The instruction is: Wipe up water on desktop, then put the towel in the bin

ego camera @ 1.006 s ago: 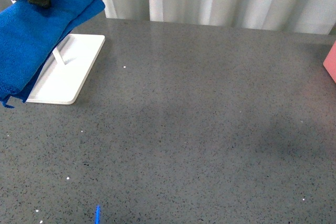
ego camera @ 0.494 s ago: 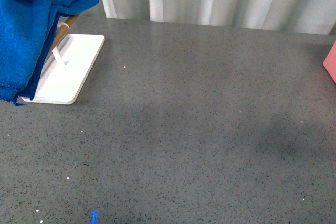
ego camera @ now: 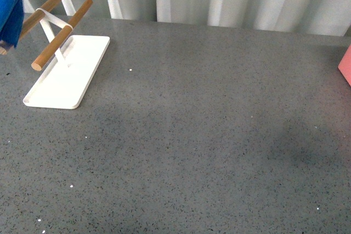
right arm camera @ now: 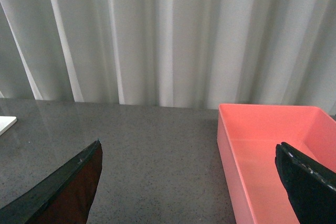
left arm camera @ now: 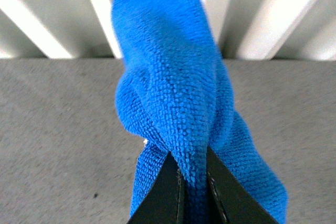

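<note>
The towel (ego camera: pixel 10 4) hangs in the air at the upper left corner of the front view, clear of the desktop (ego camera: pixel 208 135) and just left of the white rack (ego camera: pixel 68 78) with its two wooden rods (ego camera: pixel 61 35). It touches neither the stone nor, as far as I can see, the rods.

From where things lie, I'd say the job is barely begun. The cloth is in hand but not down on the surface, so the wiping looks to be ahead. I can't pick out a clear puddle. There is a faintly darker patch toward the lower right of the front view, but whether that is water or shadow I cannot tell. The bin (right arm camera: pixel 233 182) sits at the right edge, well apart from the towel. The part of its inside that shows is bare, so the drop-off is undone too.

The left gripper (left arm camera: pixel 192 179) has its jaws pinched nearly together on a bunched fold of the towel, which balloons out beyond the tips. The right gripper (right arm camera: pixel 188 150) is spread wide, one finger at each lower corner of its own view, holding nothing and touching nothing.
</note>
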